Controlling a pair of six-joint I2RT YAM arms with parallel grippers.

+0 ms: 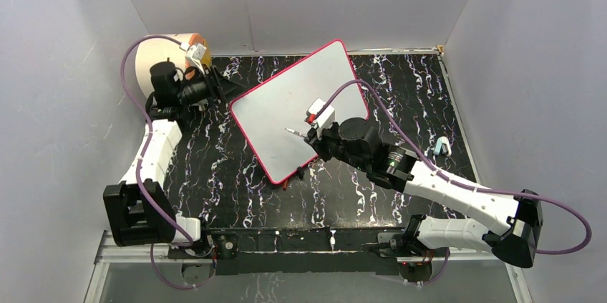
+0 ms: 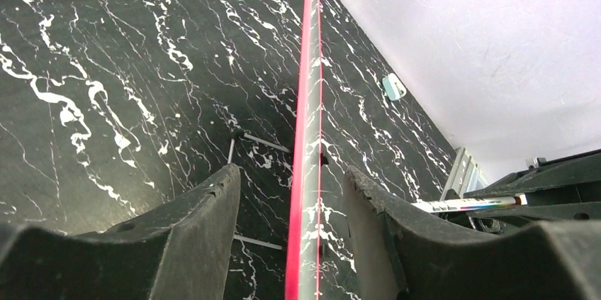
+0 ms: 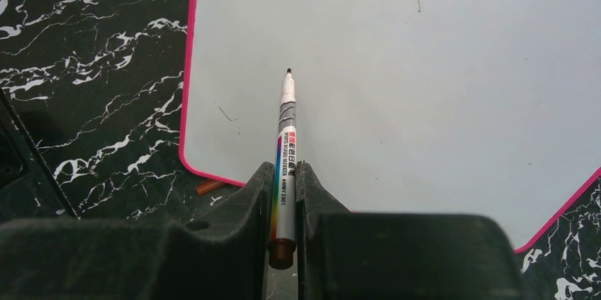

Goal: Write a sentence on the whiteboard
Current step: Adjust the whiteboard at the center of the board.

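— Left pincer (image 2: 290,172): how does it stand?
— Jaws apart, one on each side of the whiteboard (image 2: 306,101), the large flat white rectangular one with the thin pink-red rim. Its edge runs straight up between the fingers with a gap on either side, touching neither.
— And the right pincer (image 3: 285,169)?
— Clamped tight on a slim grey marker (image 3: 287,112) with a rainbow stripe down its barrel. The dark tip points ahead of the fingers, over the whiteboard's face, which spreads out in front and to the right. Whether the tip touches the surface is hard to say from these angles.
— Anything beside it?
— Just left of the fingers, a small reddish-brown piece (image 3: 209,186) lies on the black, white-veined marble-pattern table (image 3: 92,66), close to the board's rim.
— And around the left pincer?
— Behind it stands a cream cylinder (image 1: 168,52) with an orange face.
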